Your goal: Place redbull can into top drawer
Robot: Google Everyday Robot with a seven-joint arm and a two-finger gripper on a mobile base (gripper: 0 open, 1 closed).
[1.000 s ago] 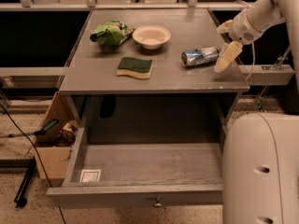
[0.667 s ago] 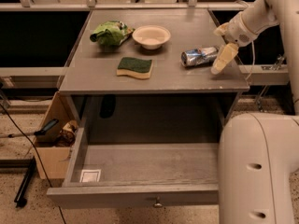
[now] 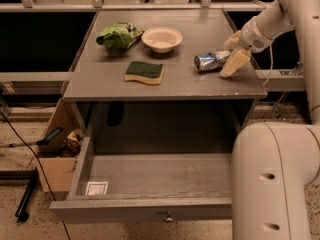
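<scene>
Redbull can [image 3: 210, 61] lying on its side on the tabletop [image 3: 100, 79], its right end between the spread fingers of the gripper [image 3: 228, 58]; top drawer [image 3: 160, 176] open below

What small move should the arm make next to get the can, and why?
Probably ease the gripper a little further along the can. The can lies on its side on the table, and the open gripper is only at its right end, not yet gripping it. The drawer below is already pulled out.
</scene>
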